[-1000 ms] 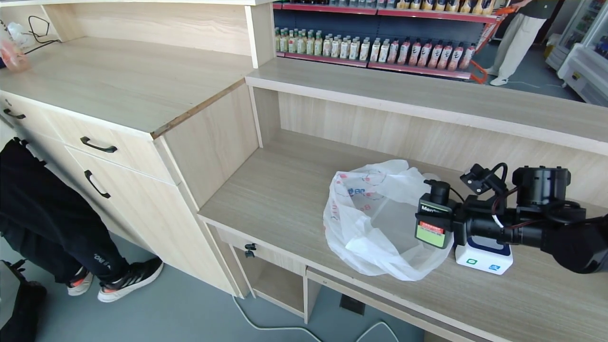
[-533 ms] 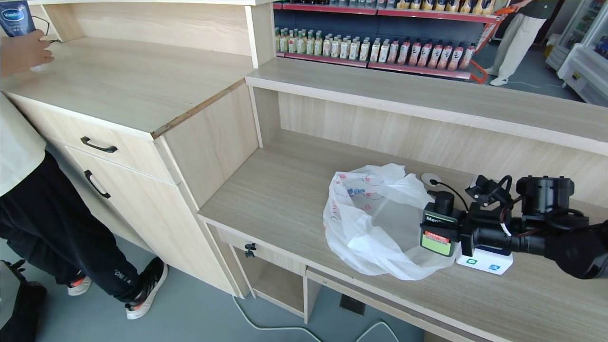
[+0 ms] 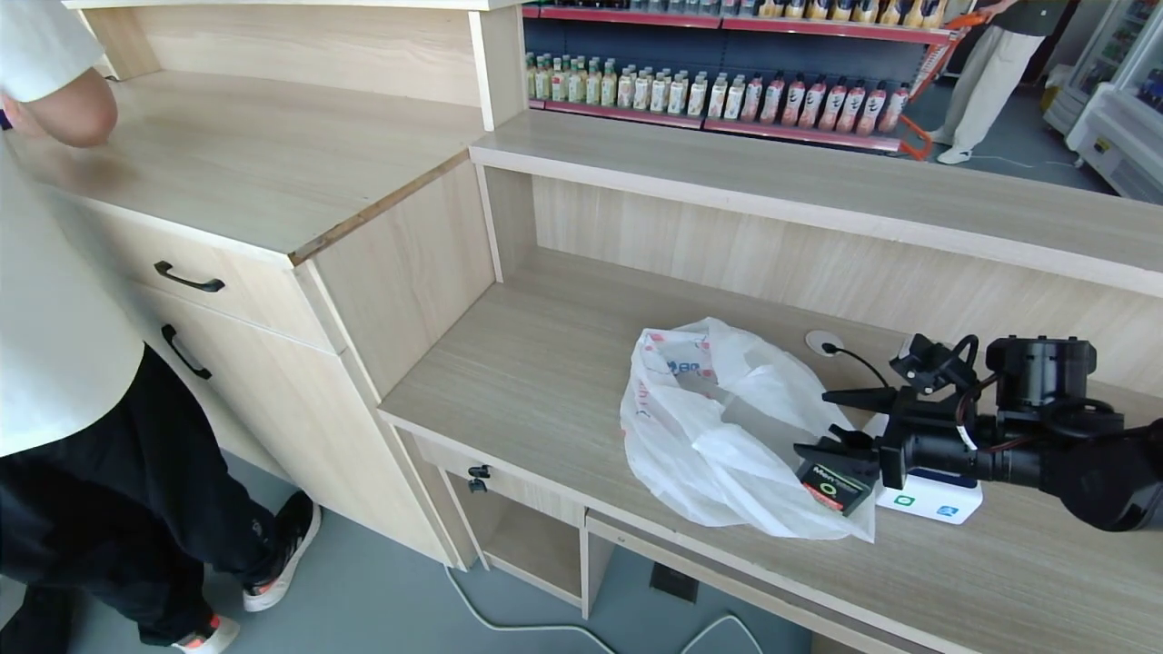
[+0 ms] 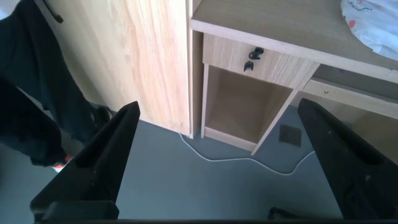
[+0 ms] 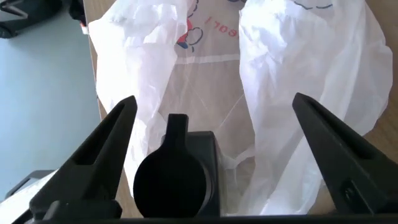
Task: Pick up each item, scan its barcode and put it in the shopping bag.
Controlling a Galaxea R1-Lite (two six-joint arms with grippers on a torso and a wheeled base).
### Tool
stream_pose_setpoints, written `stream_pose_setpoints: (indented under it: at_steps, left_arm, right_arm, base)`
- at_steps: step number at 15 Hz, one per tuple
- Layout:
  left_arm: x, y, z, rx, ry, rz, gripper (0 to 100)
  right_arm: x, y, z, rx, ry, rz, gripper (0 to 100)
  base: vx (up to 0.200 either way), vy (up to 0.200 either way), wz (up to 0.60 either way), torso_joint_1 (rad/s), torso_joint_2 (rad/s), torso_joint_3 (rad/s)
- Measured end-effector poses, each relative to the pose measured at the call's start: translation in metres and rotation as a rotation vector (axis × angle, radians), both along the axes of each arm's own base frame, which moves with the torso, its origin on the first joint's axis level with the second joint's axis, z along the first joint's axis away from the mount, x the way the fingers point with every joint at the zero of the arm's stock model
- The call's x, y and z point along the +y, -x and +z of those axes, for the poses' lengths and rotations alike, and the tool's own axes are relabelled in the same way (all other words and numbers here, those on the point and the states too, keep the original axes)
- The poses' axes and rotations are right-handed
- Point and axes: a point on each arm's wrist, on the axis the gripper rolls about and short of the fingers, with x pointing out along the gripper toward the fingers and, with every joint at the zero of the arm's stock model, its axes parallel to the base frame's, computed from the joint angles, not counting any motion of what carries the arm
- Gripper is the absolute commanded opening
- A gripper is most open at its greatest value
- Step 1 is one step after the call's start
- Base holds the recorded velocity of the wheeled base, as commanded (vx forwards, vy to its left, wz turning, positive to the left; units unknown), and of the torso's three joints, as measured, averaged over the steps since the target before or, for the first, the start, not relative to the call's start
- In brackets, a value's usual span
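A white plastic shopping bag (image 3: 718, 427) lies crumpled on the lower counter (image 3: 545, 363), its mouth towards my right gripper (image 3: 818, 423). That gripper hangs at the bag's right edge, open, its fingers spread wide. A black bottle (image 3: 831, 481) with a red and green label lies tipped on the bag's rim just under the lower finger. In the right wrist view the bottle (image 5: 177, 177), cap up, sits between the spread fingers of the right gripper (image 5: 214, 102), with the bag (image 5: 205, 68) beyond it. My left gripper (image 4: 217, 109) is open and low, over the floor in front of the counter.
A white scanner box (image 3: 927, 498) stands on the counter just right of the bag, under my right arm. A cable runs to a round port (image 3: 825, 342) behind the bag. A higher counter (image 3: 254, 154) with drawers rises at left. An open cubby (image 4: 242, 106) lies under the desk.
My right gripper has opened and let go of the black bottle. The bottle, held upright before, has dropped and tipped onto the bag's edge.
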Motion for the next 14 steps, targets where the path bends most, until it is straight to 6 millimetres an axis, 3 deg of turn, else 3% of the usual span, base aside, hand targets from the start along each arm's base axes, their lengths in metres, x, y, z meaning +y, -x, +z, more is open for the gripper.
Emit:
stream_pose_setpoints:
  at_steps: [4,7,10,14]
  left_arm:
    - [0.0,0.0,0.0,0.0,0.0,0.0,100]
    - [0.0,0.0,0.0,0.0,0.0,0.0,100]
    - [0.0,0.0,0.0,0.0,0.0,0.0,100]
    - [0.0,0.0,0.0,0.0,0.0,-0.001,100]
  right_arm:
    - [0.001,-0.012,0.028,-0.114,-0.016,0.043,100]
    - [0.001,-0.02,0.087,-0.364,0.005,0.031,100]
    - [-0.021,-0.001,0.135,-0.554,0.046,-0.075,100]
    - [-0.045,0.016,0.166,-0.659,0.095,-0.24,100]
  base:
    - [0.0,0.0,0.0,0.0,0.0,0.0]
    - [0.0,0.0,0.0,0.0,0.0,0.0]
    - [0.0,0.0,-0.2,0.001,0.0,-0.001]
    - [0.0,0.0,-0.6,0.002,0.0,0.002]
